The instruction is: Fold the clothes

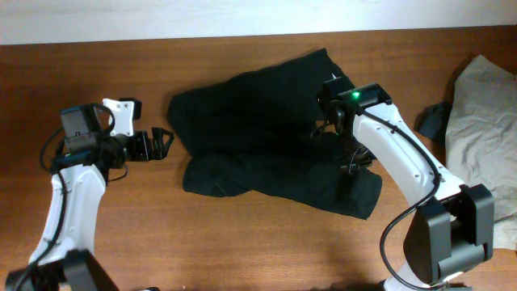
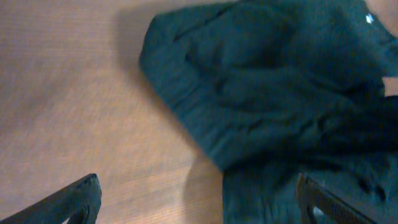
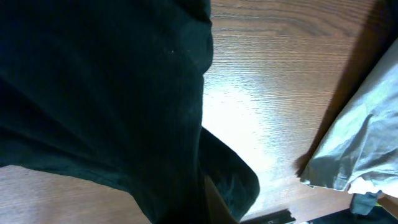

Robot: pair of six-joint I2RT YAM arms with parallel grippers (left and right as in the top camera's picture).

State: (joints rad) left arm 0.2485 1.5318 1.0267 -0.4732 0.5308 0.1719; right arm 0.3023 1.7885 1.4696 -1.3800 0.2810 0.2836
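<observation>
The black shorts (image 1: 266,129) lie crumpled and partly spread in the middle of the table. My left gripper (image 1: 159,144) is open and empty, just left of the shorts' left edge. In the left wrist view its fingers (image 2: 199,205) are wide apart, with the shorts (image 2: 273,93) ahead and a small light mark (image 2: 369,18) at the far right. My right gripper (image 1: 349,166) is raised over the shorts' right side. In the right wrist view the black fabric (image 3: 106,93) drapes over the jaws and hides them; it looks gripped.
A light grey cloth (image 1: 485,121) lies at the table's right edge, with a small dark item (image 1: 434,120) beside it; the cloth also shows in the right wrist view (image 3: 360,137). The table's far edge meets a white wall (image 1: 242,16).
</observation>
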